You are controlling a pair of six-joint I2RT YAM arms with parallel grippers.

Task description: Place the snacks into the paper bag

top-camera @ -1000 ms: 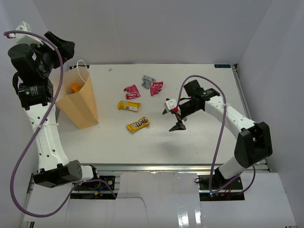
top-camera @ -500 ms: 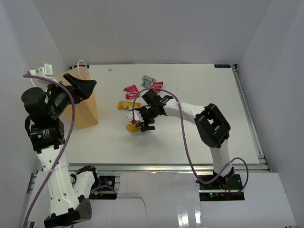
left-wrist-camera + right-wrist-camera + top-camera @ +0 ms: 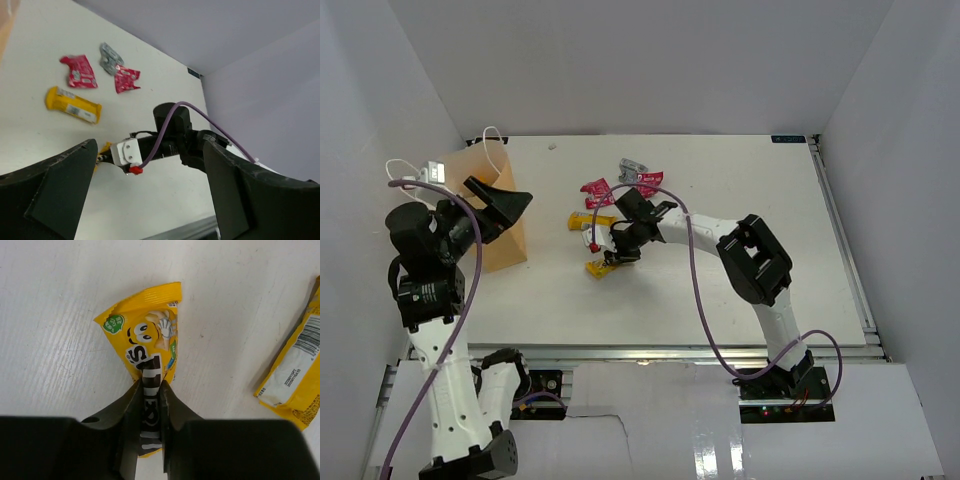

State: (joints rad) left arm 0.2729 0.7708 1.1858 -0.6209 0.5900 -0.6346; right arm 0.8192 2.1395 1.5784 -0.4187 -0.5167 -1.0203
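Mid-surface, the right gripper (image 3: 150,390) has swung in from the right. Its jaws, wide a second ago, now pinch one end of the yellow packet (image 3: 150,347), which lies just beside the yellow bar (image 3: 295,375). Over on the left, the left gripper (image 3: 505,197) has dropped from above the bag (image 3: 508,245) to hang by its right side, jaws wide, holding nothing. Two red wrappers (image 3: 597,189) and a grey wrapper (image 3: 631,167) sit farther back. White surface (image 3: 570,310), plain white walls (image 3: 640,60) all round.
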